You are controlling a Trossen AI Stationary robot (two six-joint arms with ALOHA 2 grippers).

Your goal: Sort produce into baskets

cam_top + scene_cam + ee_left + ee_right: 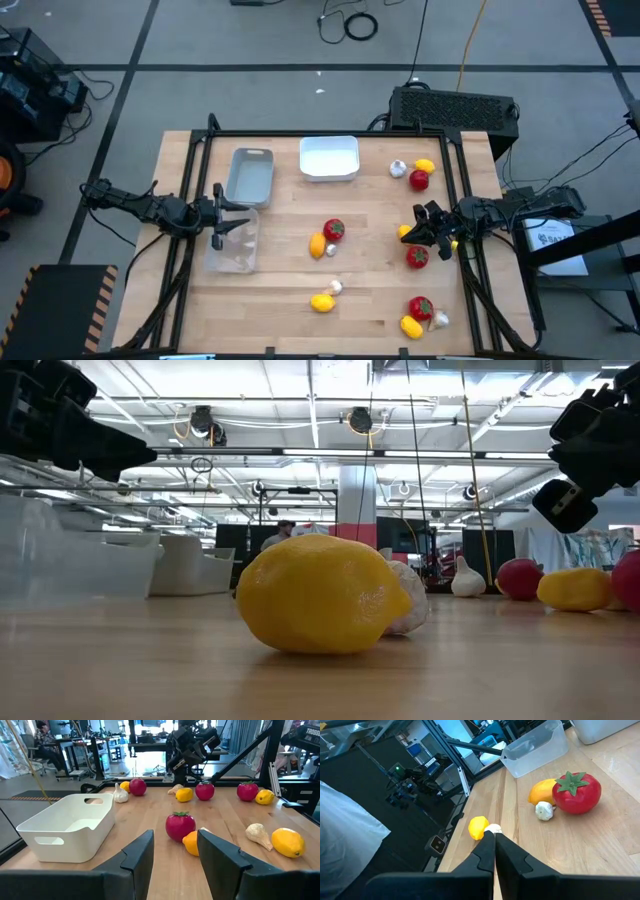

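The grey tray (250, 175), the white tray (329, 157) and the clear tray (233, 245) stand on the table's left and far side. Red fruits, yellow and orange fruits and garlic bulbs lie loose on the wood, among them a red fruit (333, 230) beside an orange one (317, 245) at the middle. My left gripper (225, 210) is open and empty over the near end of the grey tray and the clear tray's far edge. My right gripper (420, 225) is shut and empty, raised above a yellow fruit (405, 232) and a red fruit (417, 256).
A lemon (322, 302) and a garlic bulb (336, 287) lie near the front edge. A red fruit (420, 307), a yellow one (410, 325) and a garlic bulb (438, 320) lie front right. Three more lie at the far right (418, 181). A black grilled box (455, 108) stands behind the table.
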